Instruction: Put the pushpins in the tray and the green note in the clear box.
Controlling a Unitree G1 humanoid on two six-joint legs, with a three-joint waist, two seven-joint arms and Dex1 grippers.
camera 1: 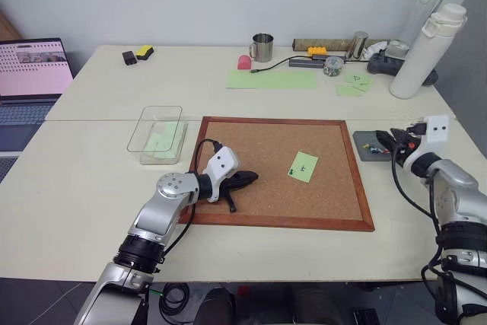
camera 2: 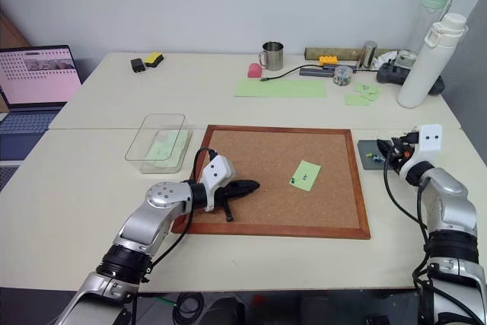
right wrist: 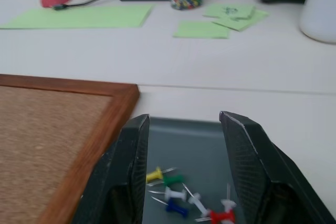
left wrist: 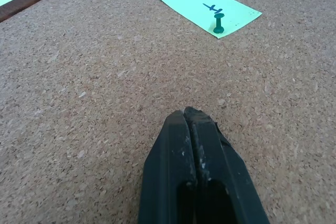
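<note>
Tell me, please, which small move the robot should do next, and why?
Probably the open right gripper should reach to the dark green pushpin that pins the small pale green paper note to the cork board. The open right gripper hovers over the dark grey tray, which holds loose pins.

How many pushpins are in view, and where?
At least 7: about six pushpins lie loose in the tray, more possibly hidden behind the right gripper; one green pushpin stands in the green note.
</note>
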